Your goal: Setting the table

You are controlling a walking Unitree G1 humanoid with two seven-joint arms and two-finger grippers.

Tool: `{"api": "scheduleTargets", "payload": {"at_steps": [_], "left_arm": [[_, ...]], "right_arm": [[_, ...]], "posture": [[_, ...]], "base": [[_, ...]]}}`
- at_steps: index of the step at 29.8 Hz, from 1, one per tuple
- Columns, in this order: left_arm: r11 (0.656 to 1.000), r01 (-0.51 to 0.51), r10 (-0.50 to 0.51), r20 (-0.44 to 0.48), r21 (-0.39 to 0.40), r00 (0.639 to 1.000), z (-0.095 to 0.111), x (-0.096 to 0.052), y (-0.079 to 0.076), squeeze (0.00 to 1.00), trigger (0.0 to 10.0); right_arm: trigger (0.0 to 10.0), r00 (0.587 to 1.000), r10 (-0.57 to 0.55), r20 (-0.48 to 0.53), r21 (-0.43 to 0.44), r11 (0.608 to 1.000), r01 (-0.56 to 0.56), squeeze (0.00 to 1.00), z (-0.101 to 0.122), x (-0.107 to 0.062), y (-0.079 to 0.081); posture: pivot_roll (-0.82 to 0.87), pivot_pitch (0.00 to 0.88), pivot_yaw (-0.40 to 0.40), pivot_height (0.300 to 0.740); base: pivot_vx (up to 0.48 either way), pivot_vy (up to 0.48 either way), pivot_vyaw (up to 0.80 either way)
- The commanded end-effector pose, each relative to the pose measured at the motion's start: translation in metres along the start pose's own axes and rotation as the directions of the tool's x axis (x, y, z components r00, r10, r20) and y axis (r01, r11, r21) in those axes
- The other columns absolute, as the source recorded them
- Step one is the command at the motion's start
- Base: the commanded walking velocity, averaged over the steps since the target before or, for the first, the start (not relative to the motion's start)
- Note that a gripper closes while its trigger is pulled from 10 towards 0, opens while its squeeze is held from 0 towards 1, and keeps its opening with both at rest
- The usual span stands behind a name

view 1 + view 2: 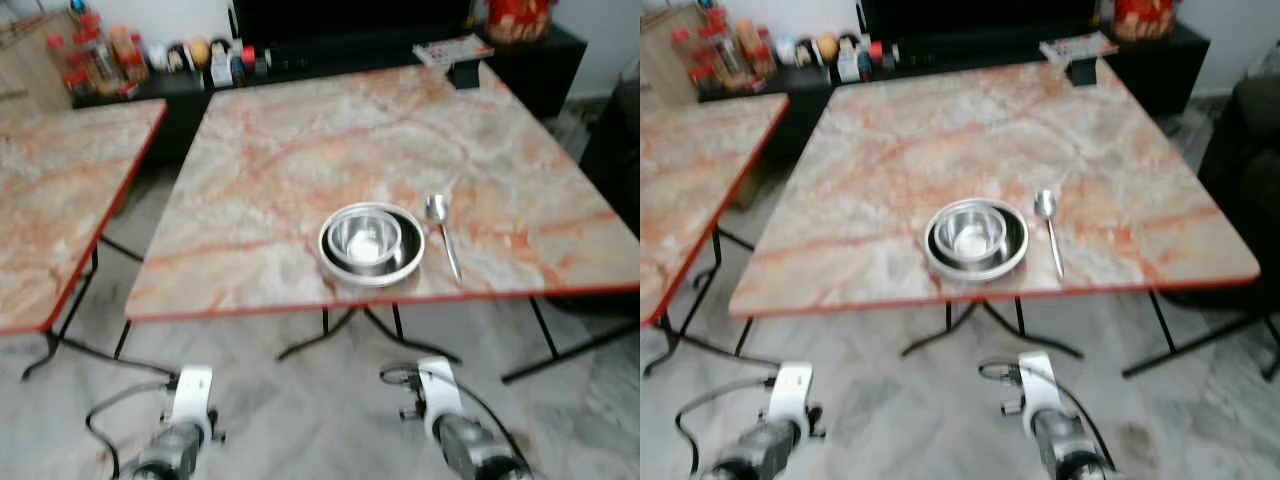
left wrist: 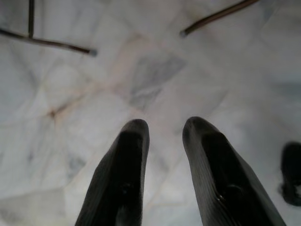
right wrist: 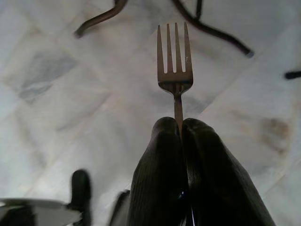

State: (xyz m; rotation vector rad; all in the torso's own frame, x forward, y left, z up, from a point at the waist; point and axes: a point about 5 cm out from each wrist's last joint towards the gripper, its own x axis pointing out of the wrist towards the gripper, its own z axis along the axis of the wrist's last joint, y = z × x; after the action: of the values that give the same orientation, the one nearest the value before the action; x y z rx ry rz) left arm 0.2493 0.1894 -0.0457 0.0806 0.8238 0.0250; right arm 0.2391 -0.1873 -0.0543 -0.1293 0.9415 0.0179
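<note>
Marble table (image 1: 300, 140) | one bowl (image 1: 366, 240) | one spoon (image 1: 442, 228) | right gripper (image 3: 181, 129) grips one fork (image 3: 174, 66)

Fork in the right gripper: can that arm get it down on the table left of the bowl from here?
Probably not yet: the right gripper hangs below table height, pinching the fork.

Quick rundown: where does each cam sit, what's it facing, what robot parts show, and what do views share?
Left eye: head, facing forward and down at table with bowl, spoon; both forearms at bottom.
Right eye: same head, same scene shifted sideways; same forearms.
Left wrist: looks along left gripper at floor; fingers apart, holding nothing.
Right wrist: looks along right gripper at floor; fingers clamp fork.
Shared: both wrist views catch the floor and table legs; both eyes share the table.
</note>
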Motion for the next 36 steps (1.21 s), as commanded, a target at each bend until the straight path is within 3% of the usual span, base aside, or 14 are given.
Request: {"api": "scheduleTargets", "payload": {"at_steps": [1,11,16,17,18,20,21,25,26,30,31,34,36], "left_arm": [[1.0,-0.008,0.009,-0.019,0.018,1.0,-0.005,-0.001,0.007,0.0,10.0],[1.0,-0.001,0.002,-0.016,0.008,1.0,-0.005,-0.001,0.006,0.0,10.0],[1.0,0.003,-0.003,-0.016,0.006,1.0,-0.005,-0.001,0.005,0.0,10.0],[1.0,0.004,-0.003,-0.016,0.006,1.0,-0.005,-0.001,0.005,0.0,10.0],[1.0,0.004,-0.004,-0.015,0.006,1.0,-0.005,-0.001,0.005,0.0,10.0],[1.0,0.004,-0.004,-0.015,0.006,1.0,-0.005,-0.001,0.005,0.0,10.0],[1.0,0.006,-0.006,-0.015,0.007,1.0,-0.005,-0.001,0.005,0.0,10.0],[1.0,0.011,-0.01,-0.015,0.009,1.0,-0.005,-0.001,0.005,0.0,10.0],[1.0,0.013,-0.013,-0.015,0.012,1.0,-0.005,-0.001,0.004,0.0,10.0],[1.0,0.016,-0.016,-0.015,0.014,1.0,-0.005,-0.001,0.004,0.0,10.0],[1.0,0.016,-0.016,-0.014,0.013,1.0,-0.005,-0.001,0.004,0.0,10.0],[1.0,0.016,-0.016,-0.012,0.013,1.0,-0.005,-0.001,0.004,0.0,10.0],[1.0,0.017,-0.017,-0.011,0.014,1.0,-0.004,-0.001,0.004,0.0,10.0]], "right_arm": [[10.0,1.0,0.005,-0.004,0.004,1.0,-0.005,0.0,0.0,0.0,0.003],[10.0,1.0,0.002,-0.014,-0.012,1.0,-0.002,0.0,0.0,0.0,0.002],[10.0,0.996,-0.068,-0.052,-0.01,0.998,0.068,0.0,-0.003,0.0,-0.002],[10.0,0.991,-0.114,-0.066,0.004,0.993,0.115,0.0,-0.004,0.0,-0.004],[10.0,0.978,-0.185,-0.095,0.081,0.978,0.192,0.0,-0.008,-0.001,-0.006],[10.0,0.976,-0.195,-0.101,0.104,0.973,0.206,0.0,-0.009,-0.001,-0.006],[10.0,0.966,-0.23,-0.118,0.18,0.952,0.249,0.0,-0.011,-0.001,-0.005],[10.0,0.943,-0.293,-0.156,0.258,0.91,0.326,0.0,-0.015,-0.003,-0.005],[10.0,0.924,-0.334,-0.188,0.311,0.872,0.379,0.0,-0.017,-0.003,-0.005],[10.0,0.9,-0.383,-0.21,0.354,0.828,0.435,0.0,-0.018,-0.005,-0.005],[10.0,0.88,-0.425,-0.21,0.393,0.788,0.474,0.0,-0.018,-0.006,-0.005],[10.0,0.843,-0.503,-0.191,0.457,0.714,0.53,0.0,-0.017,-0.008,-0.007],[10.0,0.825,-0.535,-0.184,0.453,0.699,0.554,0.0,-0.016,-0.009,-0.008]], "posture": [[-0.05,0.034,0.107,0.74],[-0.05,0.04,0.108,0.74],[-0.06,0.05,0.109,0.74],[-0.06,0.05,0.109,0.74],[-0.08,0.055,0.107,0.74],[-0.08,0.055,0.107,0.74],[-0.08,0.055,0.107,0.74],[-0.09,0.062,0.105,0.74],[-0.11,0.067,0.105,0.74],[-0.11,0.067,0.105,0.74],[-0.1,0.067,0.102,0.74],[-0.1,0.069,0.102,0.74],[-0.1,0.069,0.102,0.74]], "base": [[0.0,0.0,0.0],[0.0,0.0,0.0],[0.0,0.0,0.0],[0.0,0.0,0.0],[0.0,0.0,0.0],[0.0,0.0,0.0],[0.0,0.0,0.0],[0.0,0.0,0.0],[0.0,0.0,0.0],[0.0,0.0,0.0],[0.0,0.0,0.0],[0.0,0.0,0.0],[0.0,0.0,0.0]]}}
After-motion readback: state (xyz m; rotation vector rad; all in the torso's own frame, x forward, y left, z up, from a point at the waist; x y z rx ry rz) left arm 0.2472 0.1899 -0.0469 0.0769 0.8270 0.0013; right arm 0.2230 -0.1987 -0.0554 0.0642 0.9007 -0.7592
